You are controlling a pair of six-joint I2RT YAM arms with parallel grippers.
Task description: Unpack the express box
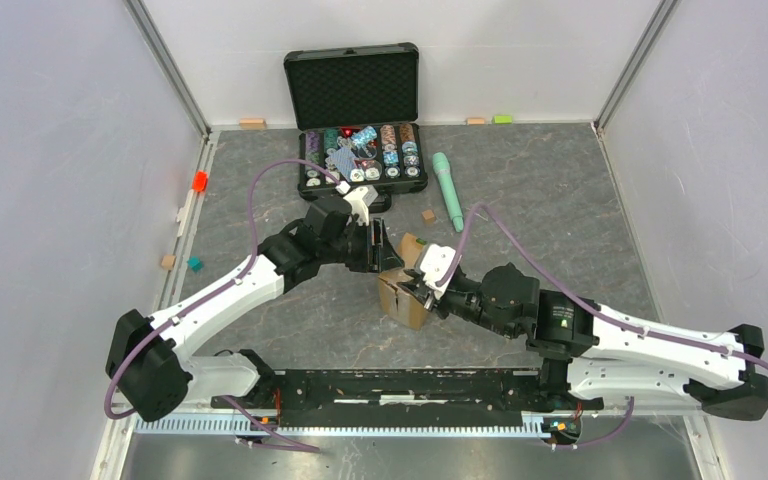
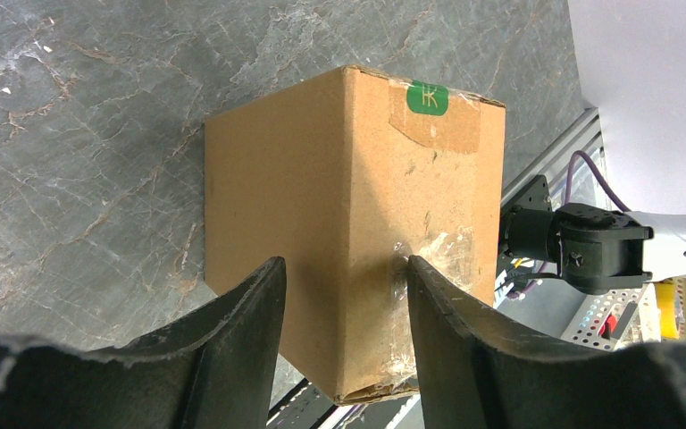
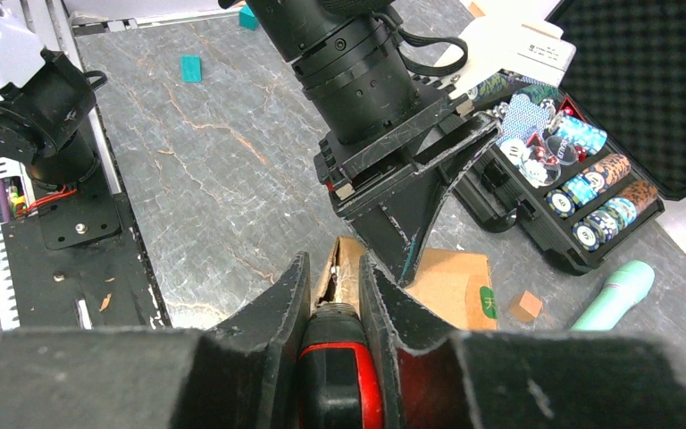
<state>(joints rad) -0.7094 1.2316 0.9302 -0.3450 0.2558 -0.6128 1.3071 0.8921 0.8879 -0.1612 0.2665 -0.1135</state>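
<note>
The express box (image 1: 407, 297), a small brown taped carton, is held up over mid-table between both arms. My left gripper (image 2: 341, 264) reaches to it from the left. Its two fingers press on the two faces either side of one vertical corner of the box (image 2: 322, 179), and one tip dents the glossy tape. My right gripper (image 3: 335, 265) is shut on a red and black cutter (image 3: 344, 357). The cutter's tip sits at a torn cardboard seam of the box (image 3: 451, 286), right beside the left gripper's fingers (image 3: 402, 237). The cutter's blade is hidden.
An open black case of poker chips (image 1: 360, 130) stands at the back. A mint-green cylinder (image 1: 449, 190) and a small wooden block (image 1: 428, 215) lie right of it. Orange (image 1: 199, 181) and teal (image 1: 194, 264) blocks sit by the left wall. A black rail (image 1: 400, 385) runs along the near edge.
</note>
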